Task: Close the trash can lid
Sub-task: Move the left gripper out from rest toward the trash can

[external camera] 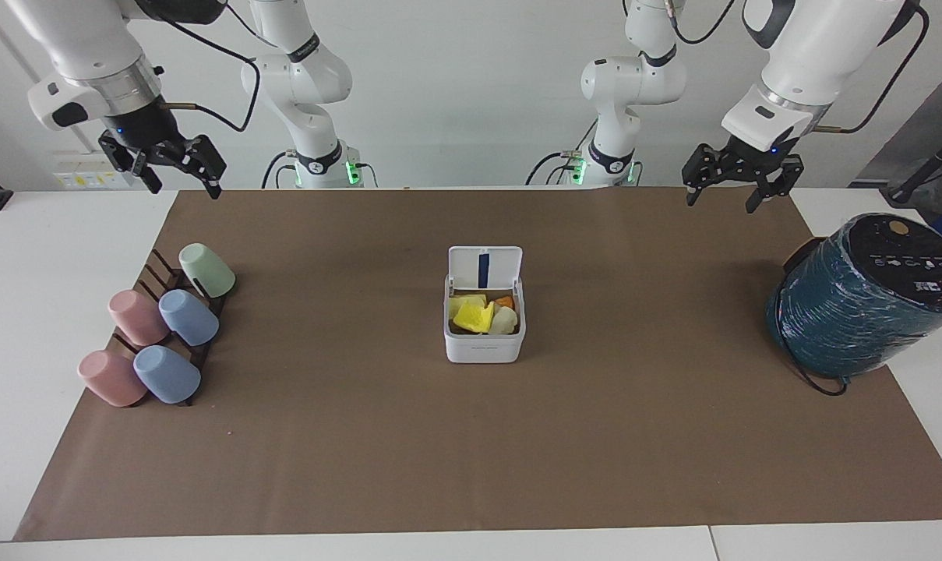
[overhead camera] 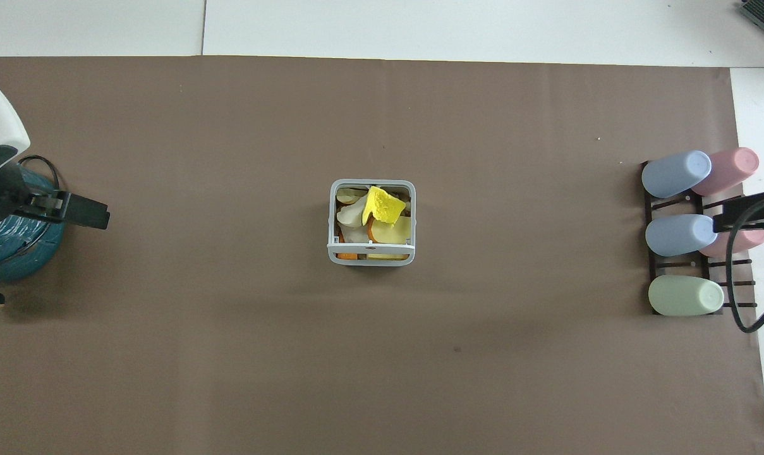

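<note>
While the left gripper and right gripper are held spread and raised at the table's ends, the trash can is seen mid-table, its lid upright, likely free to swing shut over the scraps if pushed.

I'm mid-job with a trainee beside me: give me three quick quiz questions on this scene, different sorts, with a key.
1. True or false: the white square hinged lid stands upright over the small white cube-shaped plastic trash can.
2. Multiple choice: how many cups lie on the dark rack? A three, B five, C seven.
3. Fill in: the left gripper hangs near the dark teal wrapped ____, while the right gripper hangs near the rack.

Key: 1 true; 2 B; 3 cylinder.
</note>
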`<state>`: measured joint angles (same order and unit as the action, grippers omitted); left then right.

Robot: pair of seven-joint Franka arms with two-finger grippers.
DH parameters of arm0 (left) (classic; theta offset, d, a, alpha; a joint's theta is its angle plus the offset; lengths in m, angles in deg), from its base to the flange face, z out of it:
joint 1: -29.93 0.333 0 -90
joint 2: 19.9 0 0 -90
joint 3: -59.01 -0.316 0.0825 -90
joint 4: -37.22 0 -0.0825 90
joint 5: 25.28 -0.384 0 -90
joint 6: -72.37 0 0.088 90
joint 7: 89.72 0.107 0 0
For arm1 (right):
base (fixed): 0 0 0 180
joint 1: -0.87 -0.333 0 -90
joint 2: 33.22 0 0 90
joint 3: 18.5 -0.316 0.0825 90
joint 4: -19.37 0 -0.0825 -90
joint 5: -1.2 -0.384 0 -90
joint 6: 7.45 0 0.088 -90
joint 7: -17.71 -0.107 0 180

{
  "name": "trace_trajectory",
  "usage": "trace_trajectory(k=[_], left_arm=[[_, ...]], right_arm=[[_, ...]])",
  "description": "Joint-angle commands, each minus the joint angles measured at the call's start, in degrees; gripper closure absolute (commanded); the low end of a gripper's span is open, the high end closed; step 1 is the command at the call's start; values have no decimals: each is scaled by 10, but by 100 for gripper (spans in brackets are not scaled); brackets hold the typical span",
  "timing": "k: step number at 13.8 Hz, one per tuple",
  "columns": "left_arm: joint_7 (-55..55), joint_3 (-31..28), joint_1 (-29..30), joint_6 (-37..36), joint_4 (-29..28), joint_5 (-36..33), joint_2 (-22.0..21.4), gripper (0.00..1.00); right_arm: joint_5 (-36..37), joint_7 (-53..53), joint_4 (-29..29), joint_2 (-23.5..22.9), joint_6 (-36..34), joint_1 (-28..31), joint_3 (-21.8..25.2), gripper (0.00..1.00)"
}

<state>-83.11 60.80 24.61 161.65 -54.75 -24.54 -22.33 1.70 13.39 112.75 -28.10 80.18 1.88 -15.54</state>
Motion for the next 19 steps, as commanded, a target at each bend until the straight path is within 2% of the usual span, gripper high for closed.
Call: trace_trajectory(k=[1,7,10,14,16,17,19], left_arm=[[3,1,3,5,-21,1,-17,0],[-3,8,-6,11,-19,1,-16,0],[-3,8,-30,50,-24,1,-16,0],[-22,8,-92,132,-86,1,-38,0],[-75,8,-128,186,-129,1,-55,0],[-93,8,-145,204,-145,1,-58,0],[-113,8,-174,217,-153,1,-58,0]], right_arm=[[10,-9,1,2,-5,-2,0,0],[4,-8,1,2,-6,-1,-2,0],[3,-8,1,6,-6,-1,-5,0],[3,-6,2,7,-13,-7,1,0],[2,-5,3,10,-18,-41,42,0],[3,-6,3,10,-16,-42,43,0],[3,-6,4,10,-14,-43,43,0]])
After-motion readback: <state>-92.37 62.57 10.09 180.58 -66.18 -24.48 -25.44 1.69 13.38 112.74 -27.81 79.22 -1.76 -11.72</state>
